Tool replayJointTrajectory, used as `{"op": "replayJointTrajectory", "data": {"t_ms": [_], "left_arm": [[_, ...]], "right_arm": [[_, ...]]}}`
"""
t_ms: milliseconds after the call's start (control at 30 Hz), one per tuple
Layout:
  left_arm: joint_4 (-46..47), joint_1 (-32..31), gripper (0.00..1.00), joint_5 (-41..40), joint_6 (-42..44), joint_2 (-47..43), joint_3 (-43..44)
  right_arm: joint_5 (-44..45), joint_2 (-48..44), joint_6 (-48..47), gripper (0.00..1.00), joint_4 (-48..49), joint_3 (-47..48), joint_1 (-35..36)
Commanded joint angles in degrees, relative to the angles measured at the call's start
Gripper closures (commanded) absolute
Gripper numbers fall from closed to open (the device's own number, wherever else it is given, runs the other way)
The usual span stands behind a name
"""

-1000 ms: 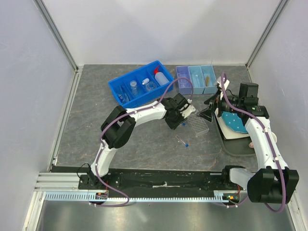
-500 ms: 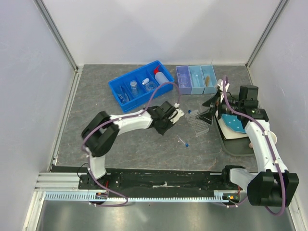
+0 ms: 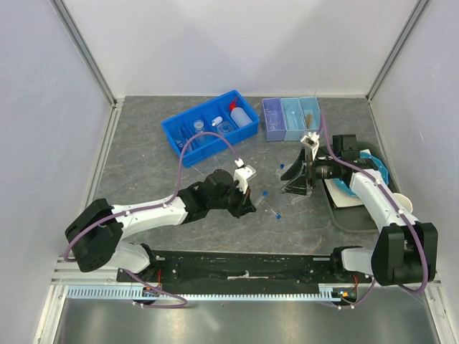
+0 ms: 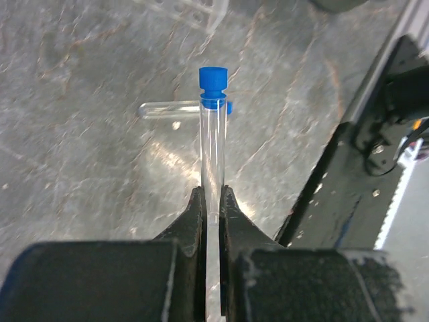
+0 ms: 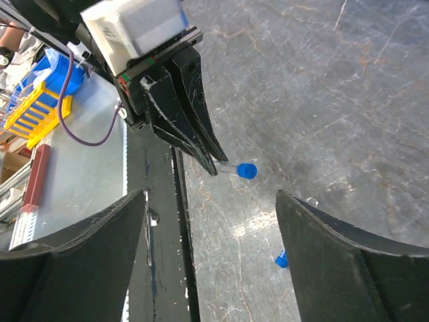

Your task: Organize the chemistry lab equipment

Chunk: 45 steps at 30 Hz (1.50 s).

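My left gripper [image 3: 249,200] [image 4: 213,196] is shut on a clear test tube [image 4: 213,144] with a blue cap [image 3: 265,193], held well above the table. A second capped tube [image 3: 273,211] [image 4: 173,109] lies flat on the table beyond it. A third blue cap [image 3: 282,166] shows beside the clear tube rack [image 3: 303,189]. My right gripper [image 3: 292,180] [image 5: 210,196] hangs open over the rack's left end, with nothing between its fingers. In the right wrist view the held tube's cap [image 5: 247,170] sticks out of the left gripper's fingers.
A blue bin [image 3: 174,134] at the back holds small flasks and the red-capped squeeze bottle [image 3: 241,115]. Light blue trays [image 3: 292,119] hold a tan stick [image 3: 310,115]. A teal plate [image 3: 374,163] and a beige cup [image 3: 403,204] sit on a dark tray [image 3: 353,218] at right.
My left gripper shut on a test tube near the rack and drew it back toward the near left. My right gripper swung left and down over the rack.
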Motion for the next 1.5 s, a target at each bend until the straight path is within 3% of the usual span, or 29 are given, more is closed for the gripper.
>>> {"op": "replayJointTrajectory", "data": {"t_ms": [0, 233, 600, 833, 933, 1000, 1200, 1233, 1367, 1467], "left_arm": [[13.69, -1.08, 0.98, 2.21, -8.38, -2.05, -0.16], [14.67, -2.05, 0.98, 1.6, -9.26, -3.1, 0.98], [14.14, -2.41, 0.98, 1.42, -9.44, -3.46, 1.24], [12.91, -2.41, 0.93, 2.21, -8.91, -2.66, 2.47], [11.6, -2.49, 0.71, 1.77, -8.3, -3.45, 2.48], [11.16, -2.41, 0.51, 1.25, -7.51, -5.38, 2.04], [-8.06, -1.0, 0.28, -8.48, 1.45, -12.31, 6.07], [-10.79, -0.74, 0.17, -9.9, 4.77, -13.46, 7.47], [-26.6, 2.07, 0.1, -14.39, 14.19, -17.51, 11.43], [-30.93, 3.48, 0.08, -20.79, 19.3, -20.76, 10.92]], "right_arm": [[1.67, 1.67, 1.97, 0.18, 2.71, 0.33, 4.36], [4.93, 3.78, 6.21, 0.37, 6.41, 0.06, 9.56], [4.32, 5.01, 7.62, 0.57, 6.85, 0.32, 11.5], [1.94, 5.63, 7.18, 0.88, 6.68, 0.5, 11.67], [2.37, 5.45, 6.47, 0.92, 6.5, 0.67, 11.67], [3.16, 5.1, 5.86, 0.92, 6.15, 0.85, 11.58], [10.28, 3.26, 3.14, 0.92, 4.83, 1.82, 7.29], [11.51, 2.12, 2.79, 0.92, 5.0, 1.9, 6.23], [23.18, -2.54, 3.47, 0.92, 10.0, -0.89, 2.89], [31.72, -6.5, 4.01, 0.91, 17.03, -4.15, 2.71]]}}
